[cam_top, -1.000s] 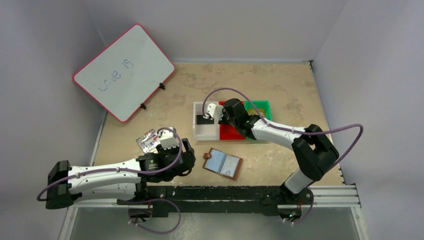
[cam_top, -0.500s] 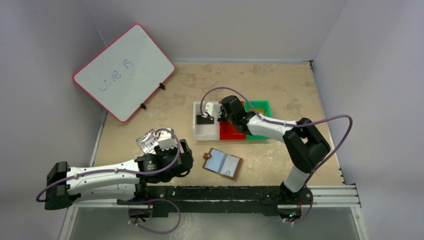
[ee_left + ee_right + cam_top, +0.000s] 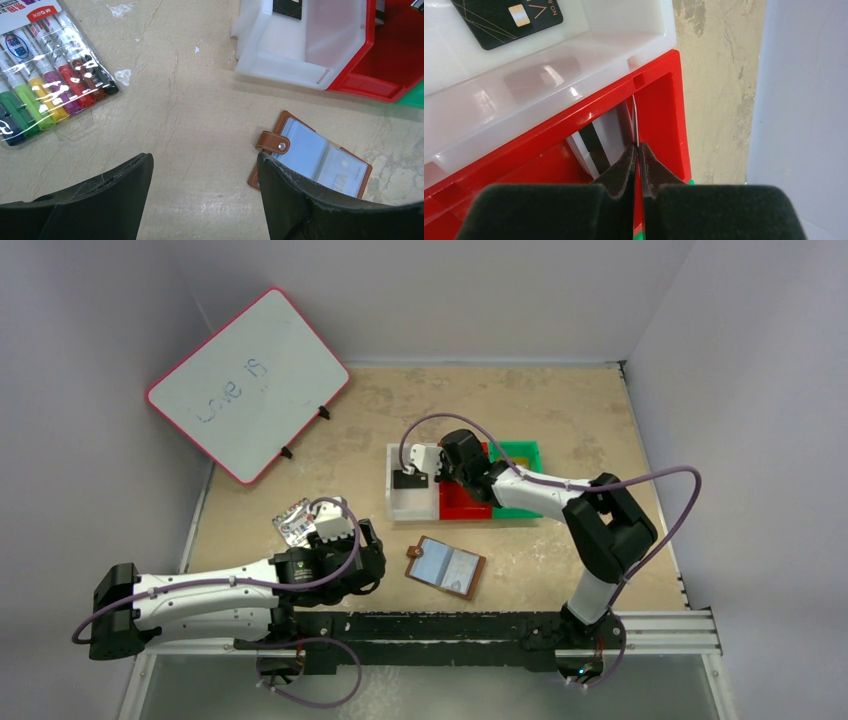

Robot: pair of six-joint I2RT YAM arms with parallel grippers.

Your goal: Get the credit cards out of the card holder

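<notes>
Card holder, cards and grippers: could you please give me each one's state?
card holder, open, lying flat on the table
black card, lying in the white bin
thin card, edge-on in the red bin, pinched
right gripper, shut on the thin card
left gripper, open, empty

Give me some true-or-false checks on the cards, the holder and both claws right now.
1. The black card lies in the white bin. True.
2. The left claw grips the holder. False: it is open and empty, and the holder lies on the table.
3. The right claw is shut on a thin card at the red bin. True.
4. The holder is snapped shut. False: it lies open.
</notes>
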